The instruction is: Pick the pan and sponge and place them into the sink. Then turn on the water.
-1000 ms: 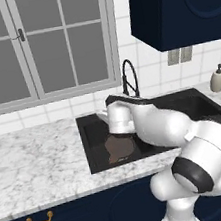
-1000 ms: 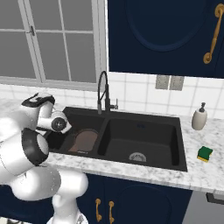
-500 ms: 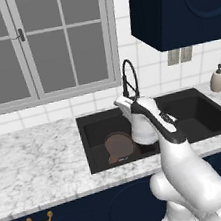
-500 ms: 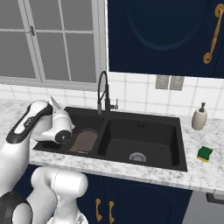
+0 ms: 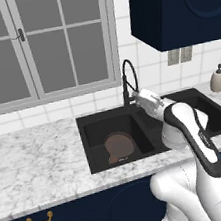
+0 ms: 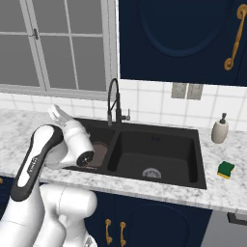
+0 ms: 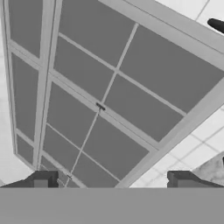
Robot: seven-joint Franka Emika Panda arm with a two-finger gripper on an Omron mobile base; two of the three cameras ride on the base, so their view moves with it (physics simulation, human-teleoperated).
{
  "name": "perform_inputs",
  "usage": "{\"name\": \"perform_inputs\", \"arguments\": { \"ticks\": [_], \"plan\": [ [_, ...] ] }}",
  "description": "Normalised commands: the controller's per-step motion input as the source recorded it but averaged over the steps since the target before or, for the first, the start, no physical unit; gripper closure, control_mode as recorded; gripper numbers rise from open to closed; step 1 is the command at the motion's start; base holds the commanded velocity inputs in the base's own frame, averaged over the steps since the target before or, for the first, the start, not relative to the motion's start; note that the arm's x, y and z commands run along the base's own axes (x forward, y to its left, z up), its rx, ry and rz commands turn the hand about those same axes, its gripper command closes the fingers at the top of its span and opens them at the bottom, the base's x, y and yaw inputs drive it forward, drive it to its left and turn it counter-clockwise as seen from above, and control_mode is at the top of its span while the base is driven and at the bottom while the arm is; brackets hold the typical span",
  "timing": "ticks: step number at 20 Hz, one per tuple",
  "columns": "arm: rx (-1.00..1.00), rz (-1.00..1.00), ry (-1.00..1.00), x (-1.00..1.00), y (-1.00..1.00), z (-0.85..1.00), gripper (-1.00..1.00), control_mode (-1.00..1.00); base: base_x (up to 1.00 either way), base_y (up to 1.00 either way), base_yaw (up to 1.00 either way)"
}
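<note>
1. Dark-brown and round, your pan (image 5: pixel 119 145) lies flat on the floor of the sink's (image 6: pixel 201 144) left basin, with its handle pointing toward the front wall of that basin
2. Your gripper (image 7: pixel 114 181) is spread wide, its two dark fingertips (image 7: pixel 43 180) well apart with nothing between them; in the hand view it faces the grey window (image 7: pixel 109 96) behind the counter
3. You can see the arm raised above the divide between the basins, just beside the black arched tap (image 5: pixel 128 82)
4. Your green sponge (image 6: pixel 225 169) sits on the marble counter (image 5: pixel 35 165) to the right of the sink, near the soap bottle (image 6: pixel 220 129)
5. You have no stream at the tap's spout
</note>
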Motion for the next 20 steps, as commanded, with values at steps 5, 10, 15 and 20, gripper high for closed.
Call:
{"name": "perform_inputs", "arguments": {
  "ticks": [5,10,15,20],
  "plan": [
    [-0.22,0.29,0.0,-0.51,-0.18,0.07,-1.0,-1.0,0.0,0.0,0.0],
    [-0.46,0.21,0.07,-0.34,0.06,0.0,-1.0,-1.0,0.0,0.0,0.0],
    [-0.48,0.08,-0.01,-0.45,0.1,-0.13,-1.0,-1.0,0.0,0.0,0.0],
    [-0.52,-0.07,-0.05,-0.61,0.01,-0.67,-1.0,-1.0,0.0,0.0,0.0]
  ]
}}
